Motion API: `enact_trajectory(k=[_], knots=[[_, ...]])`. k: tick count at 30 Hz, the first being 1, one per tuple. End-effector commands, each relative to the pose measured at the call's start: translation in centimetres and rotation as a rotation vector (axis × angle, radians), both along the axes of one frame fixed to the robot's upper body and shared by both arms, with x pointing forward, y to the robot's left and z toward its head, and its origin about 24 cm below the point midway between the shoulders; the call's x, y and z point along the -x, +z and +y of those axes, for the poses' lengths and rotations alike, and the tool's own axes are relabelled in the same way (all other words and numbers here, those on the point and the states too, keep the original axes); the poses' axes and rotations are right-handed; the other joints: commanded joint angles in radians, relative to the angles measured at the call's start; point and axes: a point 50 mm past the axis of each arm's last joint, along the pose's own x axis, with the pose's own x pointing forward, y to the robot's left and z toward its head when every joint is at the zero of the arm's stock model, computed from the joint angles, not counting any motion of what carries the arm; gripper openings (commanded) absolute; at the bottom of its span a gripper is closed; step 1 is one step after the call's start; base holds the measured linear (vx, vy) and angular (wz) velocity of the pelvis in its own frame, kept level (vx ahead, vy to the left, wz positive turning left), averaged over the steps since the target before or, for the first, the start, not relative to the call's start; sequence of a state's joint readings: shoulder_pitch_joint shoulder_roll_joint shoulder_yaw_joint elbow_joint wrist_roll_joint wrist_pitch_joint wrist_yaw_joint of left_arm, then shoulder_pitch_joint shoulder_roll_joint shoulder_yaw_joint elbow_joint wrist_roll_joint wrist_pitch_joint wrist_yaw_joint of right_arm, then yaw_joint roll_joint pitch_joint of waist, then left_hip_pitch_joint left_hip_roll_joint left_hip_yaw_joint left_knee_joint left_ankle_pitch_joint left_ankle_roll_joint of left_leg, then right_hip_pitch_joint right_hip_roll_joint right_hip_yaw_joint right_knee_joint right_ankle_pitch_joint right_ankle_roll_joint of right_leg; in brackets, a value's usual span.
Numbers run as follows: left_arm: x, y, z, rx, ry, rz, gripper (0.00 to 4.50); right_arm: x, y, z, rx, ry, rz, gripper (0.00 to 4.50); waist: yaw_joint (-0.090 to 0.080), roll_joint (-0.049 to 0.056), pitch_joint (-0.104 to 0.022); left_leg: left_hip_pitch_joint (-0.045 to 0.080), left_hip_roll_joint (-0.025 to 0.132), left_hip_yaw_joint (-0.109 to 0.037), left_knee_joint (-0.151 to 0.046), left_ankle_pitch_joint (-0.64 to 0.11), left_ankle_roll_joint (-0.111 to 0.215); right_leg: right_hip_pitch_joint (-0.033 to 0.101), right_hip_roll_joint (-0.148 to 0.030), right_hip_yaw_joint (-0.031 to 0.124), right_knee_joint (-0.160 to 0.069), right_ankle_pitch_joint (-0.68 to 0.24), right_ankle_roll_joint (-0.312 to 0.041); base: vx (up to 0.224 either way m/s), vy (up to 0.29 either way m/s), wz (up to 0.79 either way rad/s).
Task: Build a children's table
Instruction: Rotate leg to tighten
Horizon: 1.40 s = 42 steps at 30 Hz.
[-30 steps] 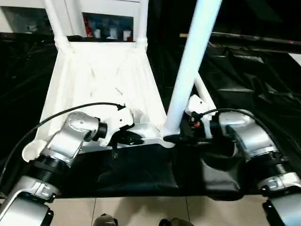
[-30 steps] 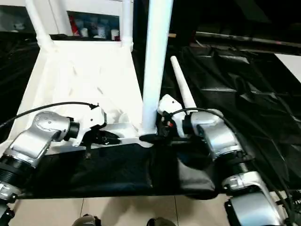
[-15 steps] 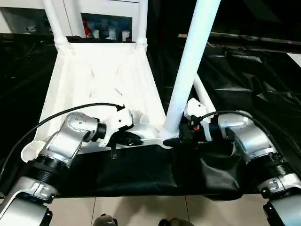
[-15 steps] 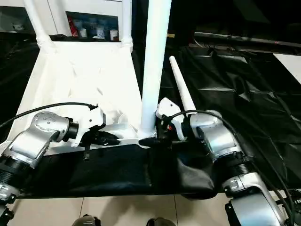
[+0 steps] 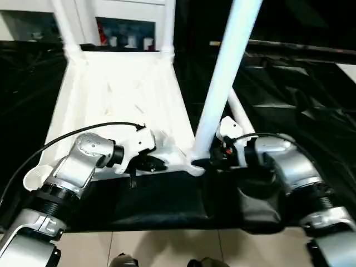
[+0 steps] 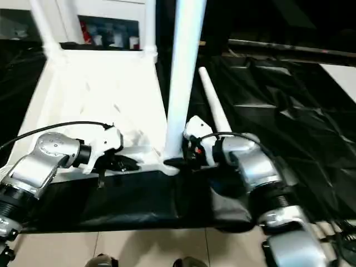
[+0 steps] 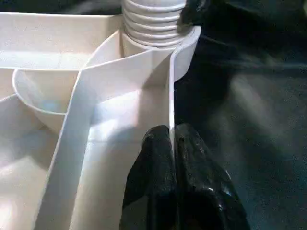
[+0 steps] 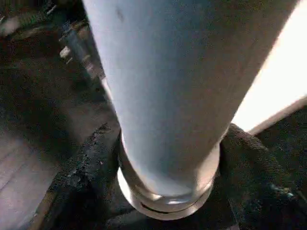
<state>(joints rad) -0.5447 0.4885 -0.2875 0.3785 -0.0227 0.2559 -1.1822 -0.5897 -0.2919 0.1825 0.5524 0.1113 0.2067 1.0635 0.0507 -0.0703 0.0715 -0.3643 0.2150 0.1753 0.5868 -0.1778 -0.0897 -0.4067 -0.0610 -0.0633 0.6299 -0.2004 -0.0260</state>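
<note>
Leg base gripped at the near corner socket.
Right claw (image 5: 213, 162) is now clamped around upright leg (image 5: 222, 83); left claw (image 7: 173, 158) is pinched on tabletop rim (image 7: 171, 91).

We see crinkled black sheeting (image 5: 289, 94) covering the work surface, draped over its near edge. Pale tiled floor (image 5: 167, 247) below. Behind, a shelf (image 5: 125, 30) with small bottles (image 5: 130, 40), too blurred to identify.

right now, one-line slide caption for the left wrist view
Left claw pinching the white tabletop's rim beside the corner socket where a ribbed leg end sits.
</note>
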Motion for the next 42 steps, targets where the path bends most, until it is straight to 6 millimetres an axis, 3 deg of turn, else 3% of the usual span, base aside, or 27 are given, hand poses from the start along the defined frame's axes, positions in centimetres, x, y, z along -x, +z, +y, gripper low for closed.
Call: enact_trajectory(k=[1, 6, 9, 10, 11, 13, 16, 18, 21, 23, 26, 27, 29, 35, 37, 39, 42], knots=[[-0.5, 0.7, -1.8, 0.048, 0.003, -0.043, 0.00, -0.2, -1.8, 0.1, -0.011, -0.132, 0.055, 2.72, -0.002, 0.006, -0.055, 0.009, 0.019, -0.001, -0.068, -0.172, 0.012, 0.055, -0.073, 0.051, -0.077, -0.173, -0.218, 0.000, 0.000, 0.00], [-2.0, 0.4, -3.0, 0.069, 0.187, -0.091, 0.00, -0.9, -3.3, 1.2, -0.082, -0.388, 0.116, 2.70, -0.018, 0.006, -0.049, 0.011, 0.016, -0.004, -0.072, -0.240, -0.014, 0.046, -0.074, 0.052, -0.095, -0.335, -0.163, 0.000, 0.000, 0.00], [-3.0, 0.0, -5.2, 0.090, 0.339, -0.091, 0.00, -1.4, -4.5, 3.3, -0.078, -0.612, 0.160, 2.70, -0.020, 0.008, -0.048, 0.016, 0.014, -0.006, -0.073, -0.249, -0.027, 0.040, -0.073, 0.052, -0.101, -0.371, -0.154, 0.000, 0.000, 0.00], [-3.0, 0.0, -5.3, 0.090, 0.342, -0.092, 0.00, -1.4, -4.6, 3.4, -0.078, -0.617, 0.162, 2.70, -0.020, 0.007, -0.048, 0.016, 0.014, -0.005, -0.072, -0.251, -0.029, 0.040, -0.074, 0.052, -0.102, -0.377, -0.149, 0.000, 0.000, 0.00], [-3.1, -0.2, -6.7, 0.094, 0.355, -0.098, 0.00, -1.4, -4.8, 4.8, -0.077, -0.658, 0.181, 2.70, -0.020, 0.009, -0.049, 0.016, 0.014, -0.006, -0.073, -0.255, -0.026, 0.039, -0.074, 0.052, -0.102, -0.376, -0.146, 0.000, 0.000, 0.00], [-2.9, -0.3, -8.4, 0.097, 0.351, -0.101, 0.00, -1.2, -4.7, 6.8, -0.079, -0.644, 0.191, 2.70, -0.020, 0.010, -0.050, 0.018, 0.015, -0.007, -0.074, -0.261, -0.026, 0.037, -0.072, 0.052, -0.102, -0.356, -0.137, 0.000, 0.000, 0.00], [-3.0, -0.3, -8.8, 0.097, 0.362, -0.118, 0.00, -1.3, -4.3, 7.9, -0.088, -0.618, 0.169, 2.70, -0.018, 0.009, -0.052, 0.014, 0.014, -0.006, -0.074, -0.252, -0.011, 0.040, -0.069, 0.053, -0.099, -0.308, -0.140, 0.000, 0.000, 0.00], [-3.2, -0.2, -8.6, 0.091, 0.368, -0.129, 0.00, -1.3, -4.0, 8.3, -0.127, -0.599, 0.174, 3.26, -0.020, 0.009, -0.051, 0.011, 0.013, -0.006, -0.075, -0.249, -0.005, 0.040, -0.068, 0.053, -0.098, -0.289, -0.145, 0.000, 0.000, 0.00], [-3.1, -0.2, -8.1, 0.084, 0.343, -0.131, 0.00, -1.5, -3.5, 8.5, -0.145, -0.565, 0.166, 3.42, -0.020, 0.009, -0.049, 0.011, 0.013, -0.006, -0.077, -0.264, 0.004, 0.040, -0.070, 0.053, -0.101, -0.307, -0.142, 0.000, 0.000, 0.00], [-3.0, -0.2, -8.0, 0.081, 0.331, -0.133, 0.00, -1.6, -3.3, 8.5, -0.138, -0.555, 0.149, 3.83, -0.021, 0.009, -0.048, 0.011, 0.013, -0.007, -0.078, -0.274, 0.001, 0.039, -0.071, 0.052, -0.104, -0.338, -0.134, 0.000, 0.000, 0.00], [-2.9, -0.2, -6.9, 0.082, 0.312, -0.127, 0.00, -1.9, -2.5, 7.5, -0.133, -0.481, 0.084, 3.83, -0.020, 0.007, -0.049, 0.010, 0.012, -0.009, -0.079, -0.270, 0.008, 0.042, -0.074, 0.052, -0.108, -0.361, -0.127, 0.000, 0.000, 0.00], [-2.8, -0.3, -6.6, 0.081, 0.307, -0.124, 0.00, -2.0, -2.3, 7.2, -0.136, -0.465, 0.079, 3.83, -0.021, 0.002, -0.050, 0.004, 0.012, -0.009, -0.081, -0.249, 0.016, 0.047, -0.072, 0.051, -0.106, -0.348, -0.123, 0.000, 0.000, 0.00], [-2.5, -0.4, -5.7, 0.074, 0.264, -0.118, 0.00, -1.9, -1.9, 6.0, -0.132, -0.399, 0.055, 3.83, -0.019, 0.003, -0.051, 0.002, 0.013, -0.008, -0.079, -0.221, 0.030, 0.048, -0.073, 0.053, -0.105, -0.322, -0.124, 0.000, 0.000, 0.00], [-1.3, -0.7, -3.1, 0.046, 0.134, -0.067, 0.00, -1.0, -1.2, 2.5, -0.039, -0.170, -0.039, 3.83, -0.015, 0.008, -0.057, 0.005, 0.016, -0.001, -0.073, -0.119, 0.062, 0.053, -0.068, 0.054, -0.081, -0.103, -0.199, 0.000, 0.000, 0.00], [-1.2, -0.7, -3.0, 0.045, 0.124, -0.063, 0.00, -0.9, -1.2, 2.3, -0.033, -0.156, -0.042, 3.83, -0.014, 0.009, -0.056, 0.006, 0.015, -0.001, -0.073, -0.119, 0.067, 0.055, -0.068, 0.053, -0.081, -0.091, -0.211, 0.000, 0.000, 0.00], [-0.4, -0.5, -2.0, 0.046, 0.033, -0.022, 0.00, -0.3, -0.7, 0.8, 0.004, -0.049, -0.056, 3.83, -0.015, 0.011, -0.059, 0.010, 0.019, 0.000, -0.072, -0.110, 0.074, 0.057, -0.069, 0.053, -0.075, -0.046, -0.240, 0.000, 0.000, 0.00], [0.4, 0.0, -1.4, 0.062, -0.067, -0.003, 0.00, 0.1, -0.1, -0.3, 0.034, 0.049, -0.056, 3.83, -0.015, 0.008, -0.060, 0.010, 0.018, 0.001, -0.071, -0.099, 0.095, 0.060, -0.066, 0.053, -0.071, -0.004, -0.253, 0.000, 0.000, 0.00]])
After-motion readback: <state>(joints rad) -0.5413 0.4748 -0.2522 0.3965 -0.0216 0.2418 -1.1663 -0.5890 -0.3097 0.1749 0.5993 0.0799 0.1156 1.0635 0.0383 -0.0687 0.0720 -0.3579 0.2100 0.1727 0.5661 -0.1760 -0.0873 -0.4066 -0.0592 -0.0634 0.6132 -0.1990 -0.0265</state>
